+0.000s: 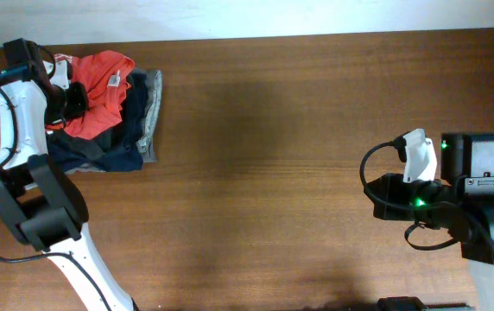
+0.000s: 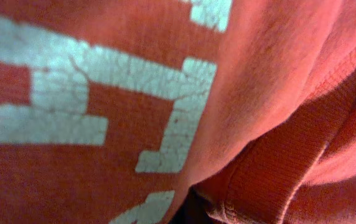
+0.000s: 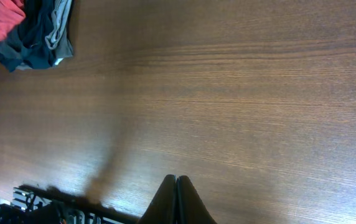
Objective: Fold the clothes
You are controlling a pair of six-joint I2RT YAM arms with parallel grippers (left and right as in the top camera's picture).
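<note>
T-shirt, orange-red, lies bunched on the dark clothes at one corner of my table. My left gripper pinches it; my right gripper is closed on nothing.

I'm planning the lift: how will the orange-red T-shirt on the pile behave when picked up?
Probably floppy: the T-shirt lies crumpled in soft folds. Likely light, as the knit looks thin at its ribbed hem. It may snag and drag the dark clothes beneath it.
</note>
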